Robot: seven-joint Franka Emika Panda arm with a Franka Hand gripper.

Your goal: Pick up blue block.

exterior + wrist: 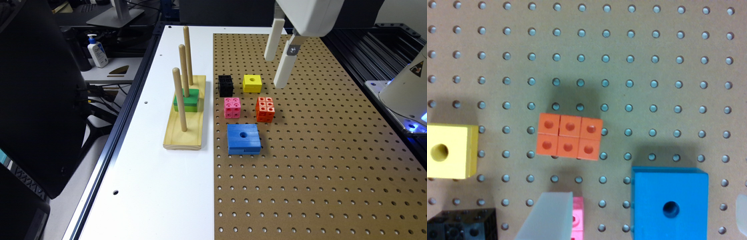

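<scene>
While the jaws (278,71) hang open and empty above the pegboard (317,150), the blue block (244,138) lies flat on it, well apart from them.

The blue block sits just in front of the pink cube (232,107) and orange cube (265,109); a yellow block (252,83) and black cube (225,85) lie beyond, near the jaws.

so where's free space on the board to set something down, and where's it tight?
Free: the pegboard toward the exterior view's right of the orange block, and the stretch nearer the camera than the blue block. The white strip in front of the wooden peg stand is bare too. Crowded: the black, yellow, pink, orange and blue blocks cluster closely.
</scene>
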